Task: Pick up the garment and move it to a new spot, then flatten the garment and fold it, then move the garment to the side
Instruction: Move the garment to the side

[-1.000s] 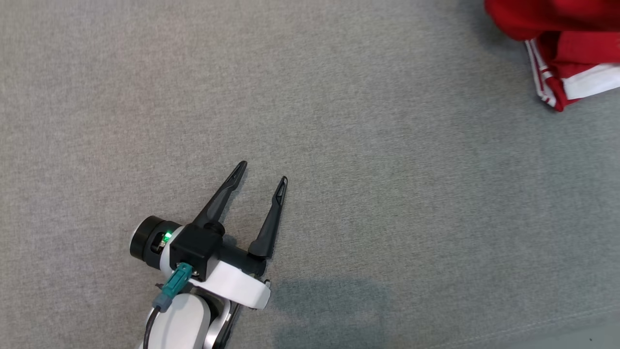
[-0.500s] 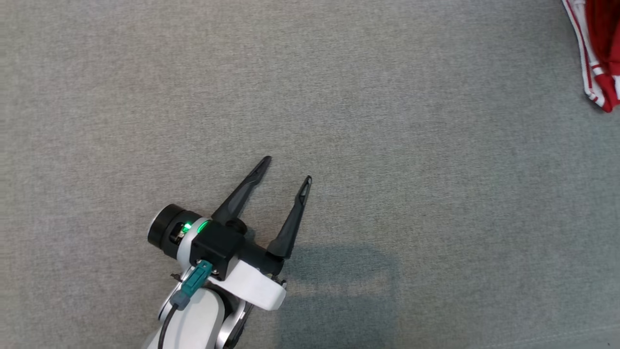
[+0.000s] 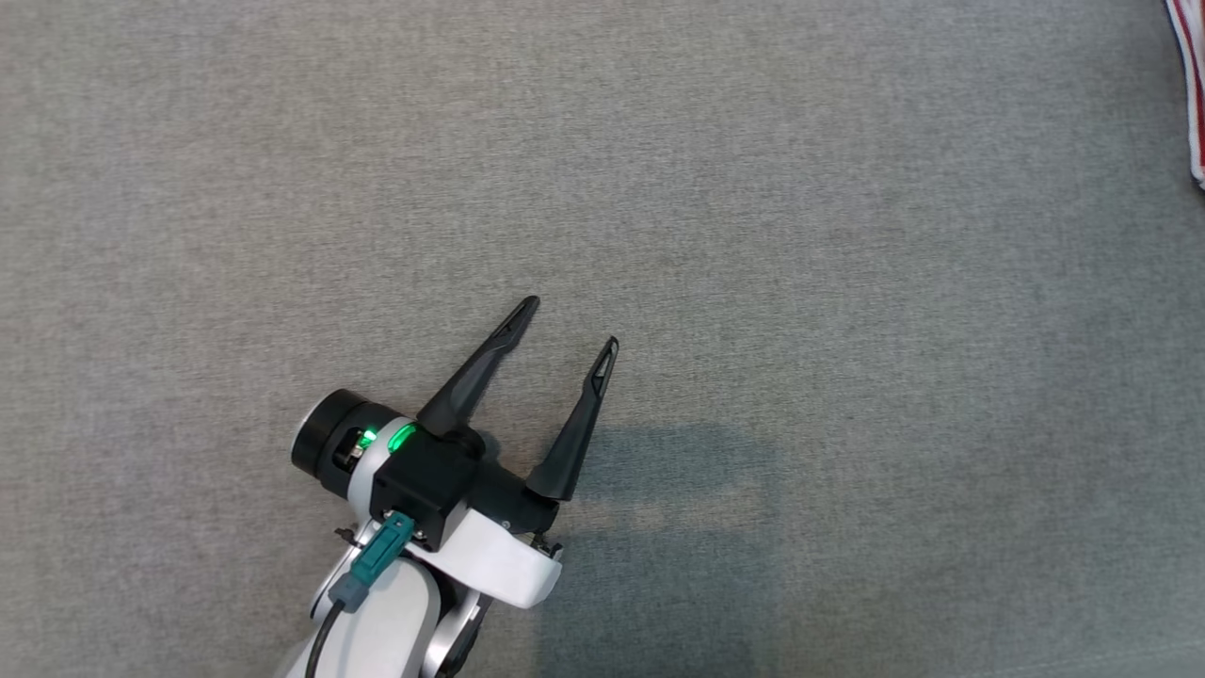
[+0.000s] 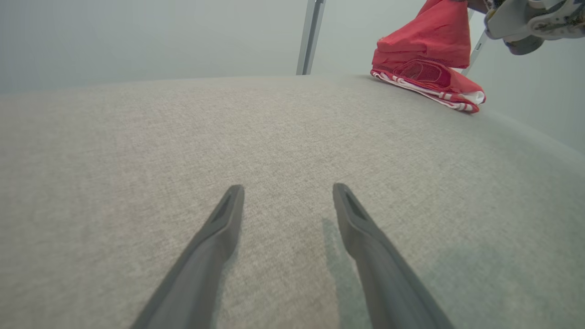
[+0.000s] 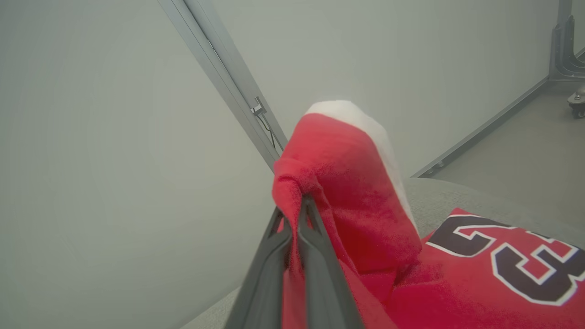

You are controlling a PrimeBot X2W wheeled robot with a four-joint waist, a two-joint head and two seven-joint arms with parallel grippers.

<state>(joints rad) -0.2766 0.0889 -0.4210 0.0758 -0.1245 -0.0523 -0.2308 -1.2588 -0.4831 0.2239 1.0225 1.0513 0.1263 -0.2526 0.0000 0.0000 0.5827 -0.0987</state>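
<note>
In the head view the left gripper [image 3: 571,323] hovers over the grey surface [image 3: 847,282], its fingers spread wide and holding nothing; a striped edge of the garment [image 3: 1194,85] shows at the far upper right. In the left wrist view the spread fingers [image 4: 219,228] point across the surface toward the red garment [image 4: 425,59], part lying near the far right edge, part drawn up toward the right arm [image 4: 525,18]. In the right wrist view the right gripper [image 5: 299,203] pinches a raised fold of the garment, fingers pressed together on it, while the numbered part lies on the surface.
</note>
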